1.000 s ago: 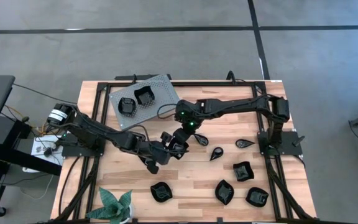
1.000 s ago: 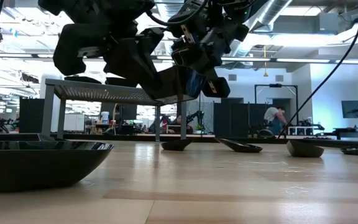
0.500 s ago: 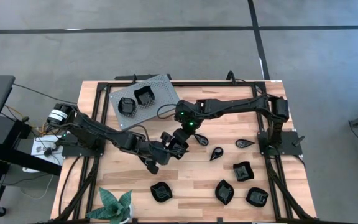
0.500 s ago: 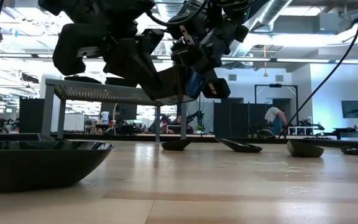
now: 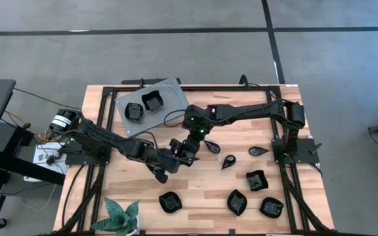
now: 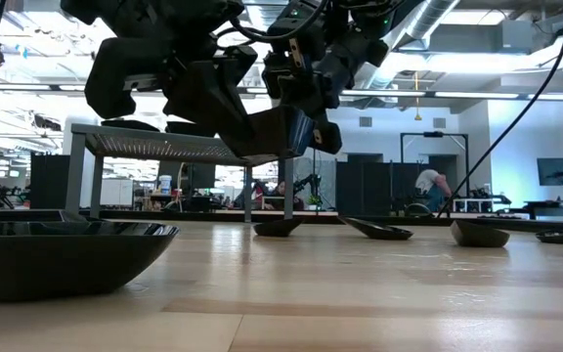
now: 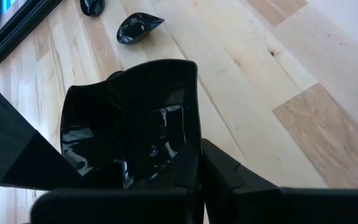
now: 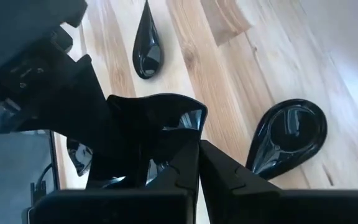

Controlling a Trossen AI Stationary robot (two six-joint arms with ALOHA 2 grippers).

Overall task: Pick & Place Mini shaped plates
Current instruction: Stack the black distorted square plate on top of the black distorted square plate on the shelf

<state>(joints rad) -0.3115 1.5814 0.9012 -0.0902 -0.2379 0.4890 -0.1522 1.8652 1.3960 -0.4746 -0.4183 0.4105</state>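
Note:
One squarish black mini shaped plate [image 5: 186,153] hangs above the middle of the table. Both grippers are shut on it. My left gripper [image 5: 178,151] reaches it from the table's left. My right gripper [image 5: 193,143] reaches it from the far right. The low view shows this plate [image 6: 277,135] well above the wood, between the two hands. Two more plates [image 5: 143,106] sit on the grey perforated stand [image 5: 169,92] at the far left. Several others lie on the table's near right, among them a teardrop plate [image 5: 228,161] and a squarish one [image 5: 255,180]. My left gripper pinches the plate's rim [image 7: 188,163] between its two fingers, on the side toward the table's left. The fingers slant down at it. The plate is lifted clear and tilted. My right gripper pinches the opposite rim [image 8: 188,155] between its two fingers, slanting down from the far right. The plate's hollow [image 8: 160,127] faces this wrist camera.
A green plant [image 5: 122,216] stands at the near left edge. A plate [image 5: 170,202] lies near the front, just below the hands. In the low view it is the large plate [image 6: 62,256] at the left. The stand's legs [image 6: 96,186] rise behind it.
My right gripper has rolled about its own pointing line while staying in place, still shut on the plate. The plate has stayed lifted between both grippers. My left gripper has kept still.

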